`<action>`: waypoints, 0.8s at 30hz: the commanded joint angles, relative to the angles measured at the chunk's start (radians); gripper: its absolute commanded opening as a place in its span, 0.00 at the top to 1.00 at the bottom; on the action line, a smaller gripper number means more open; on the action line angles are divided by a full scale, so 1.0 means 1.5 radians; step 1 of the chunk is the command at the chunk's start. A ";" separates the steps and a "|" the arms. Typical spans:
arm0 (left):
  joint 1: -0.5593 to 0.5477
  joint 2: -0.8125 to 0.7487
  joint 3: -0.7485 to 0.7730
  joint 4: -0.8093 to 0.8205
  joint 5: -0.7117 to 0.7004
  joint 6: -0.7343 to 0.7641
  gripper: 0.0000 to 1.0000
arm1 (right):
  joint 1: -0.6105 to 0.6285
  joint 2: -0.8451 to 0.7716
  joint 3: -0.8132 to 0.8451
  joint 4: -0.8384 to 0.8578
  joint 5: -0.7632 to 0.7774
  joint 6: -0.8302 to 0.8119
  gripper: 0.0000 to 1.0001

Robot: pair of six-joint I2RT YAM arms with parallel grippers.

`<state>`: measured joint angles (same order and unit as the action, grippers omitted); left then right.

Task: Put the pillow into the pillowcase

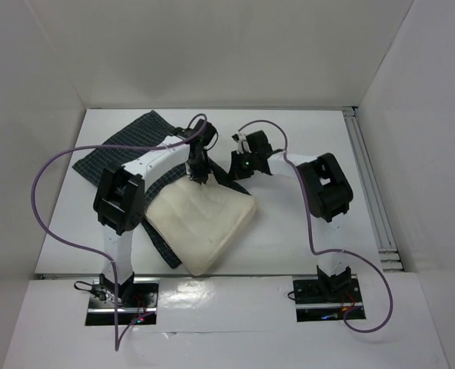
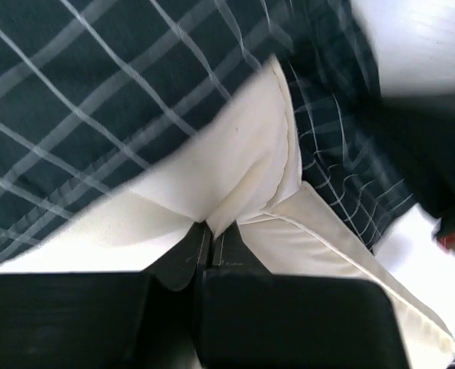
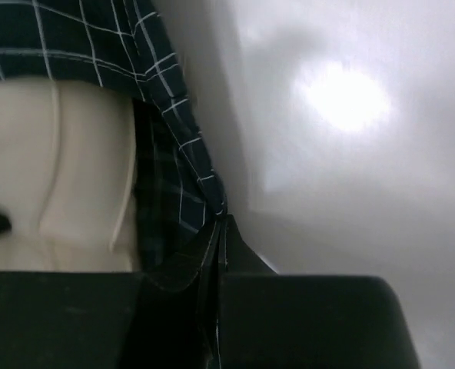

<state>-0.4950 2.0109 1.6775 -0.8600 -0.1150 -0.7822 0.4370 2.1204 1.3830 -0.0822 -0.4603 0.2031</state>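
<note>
Now left end effector (image 2: pixel 210 246) pinching pillow (image 2: pixel 247 157), right end effector (image 3: pixel 220 232) pinching pillowcase (image 3: pixel 162 188).

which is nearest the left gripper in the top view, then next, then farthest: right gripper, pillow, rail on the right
1. pillow, pinched by the left gripper at its far edge
2. right gripper, just to its right
3. rail, far right table edge

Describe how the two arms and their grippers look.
The left arm and right arm have white links and boxy black joint housings. A purple cable loops along each. The left gripper and right gripper have flat black fingers on black bodies. A green light shows by the right wrist. Metal base plates carry red wiring.
</note>
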 commanded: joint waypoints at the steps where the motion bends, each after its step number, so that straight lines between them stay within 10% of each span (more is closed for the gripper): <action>1: 0.013 -0.013 -0.002 0.032 0.000 0.016 1.00 | -0.015 -0.135 -0.103 0.114 -0.055 0.060 1.00; 24: -0.042 0.122 0.213 -0.007 -0.103 -0.168 1.00 | 0.111 -0.679 -0.461 -0.191 -0.077 0.120 1.00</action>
<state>-0.5522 2.1181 1.9366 -1.0092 -0.0914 -0.9520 0.5694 1.1992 0.7033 -0.1719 -0.4774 0.3264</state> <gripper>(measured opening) 0.037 0.007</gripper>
